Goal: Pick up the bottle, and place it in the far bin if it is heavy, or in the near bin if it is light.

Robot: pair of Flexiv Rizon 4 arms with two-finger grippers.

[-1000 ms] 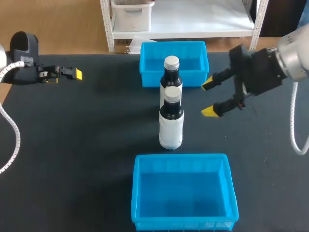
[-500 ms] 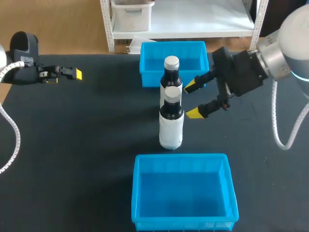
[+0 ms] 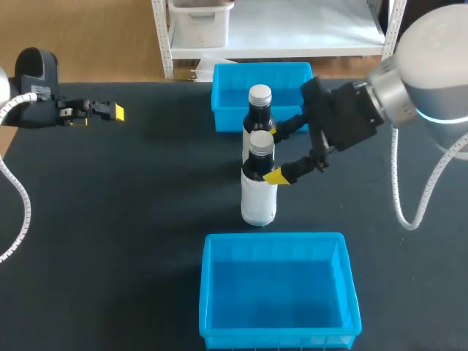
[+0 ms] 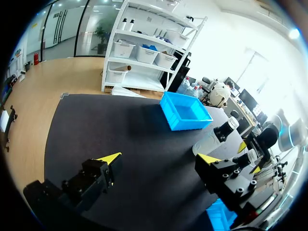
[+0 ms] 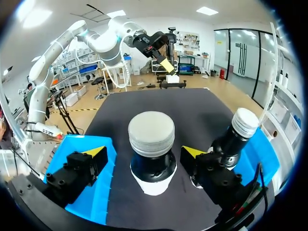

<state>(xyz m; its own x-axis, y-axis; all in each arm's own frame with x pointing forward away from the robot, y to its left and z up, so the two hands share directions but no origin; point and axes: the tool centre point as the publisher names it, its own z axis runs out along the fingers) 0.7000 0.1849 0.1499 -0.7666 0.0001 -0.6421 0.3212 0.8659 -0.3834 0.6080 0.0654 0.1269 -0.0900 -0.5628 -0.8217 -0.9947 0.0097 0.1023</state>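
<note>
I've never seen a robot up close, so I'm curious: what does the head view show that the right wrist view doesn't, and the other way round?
Only the head view shows the right arm itself and the near blue plastic bin whole, with nothing in it. Only the right wrist view shows clear gaps between the right gripper's open fingers and the nearer dark bottle with grey cap. Both show that bottle, the second dark bottle with grey cap, and the left gripper.

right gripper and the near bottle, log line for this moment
right gripper: open, straddling near bottle | near bottle: upright on table, not lifted | left gripper: open, empty
</note>
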